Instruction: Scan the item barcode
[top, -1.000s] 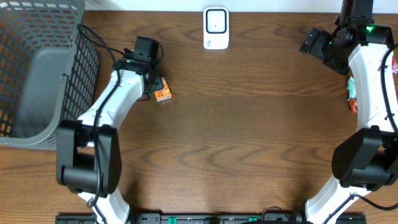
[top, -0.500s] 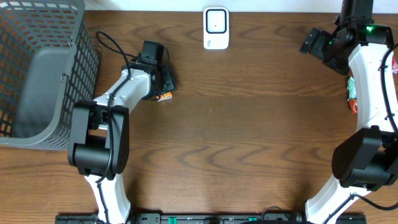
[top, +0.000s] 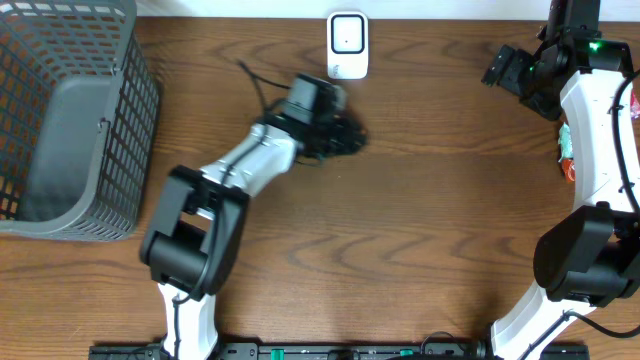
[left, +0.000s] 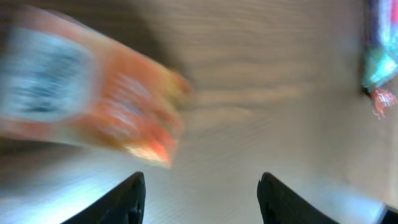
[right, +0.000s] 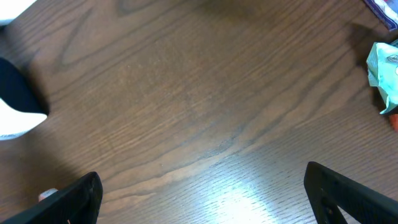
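- Overhead: desk (top: 420, 220), brown wood grain, with two arms, the left reaching in toward centre back and the right along the right side.
- scanner (top: 347, 45): white with a dark window, at the back edge, centre.
- left fingers (top: 345, 135): dark smear just in front of scanner, near it, contact not visible.
- packet (left: 93, 93): orange, pale label with dark barcode-like marks. Seen only in left wrist view, upper left, heavily smeared. Not visible in overhead.
- left fingers, wrist view: part-way apart, bare desk between the tips. Packet's lower corner just beyond the left-hand tip. Touching or apart, cannot tell through the blur. Grip on packet, cannot tell either.
- right fingers (top: 503, 68): back right, well apart from scanner. In right wrist view spread wide, one tip at each lower corner, nothing between them but bare desk.
- basket (top: 140, 130): grey wire, back left corner, well apart from left fingers.
- spare packets (top: 566, 150): teal and red, at right edge, just beside right arm. Teal one also at right edge of right wrist view. Coloured smears at right edge of left wrist view, too blurred to identify.
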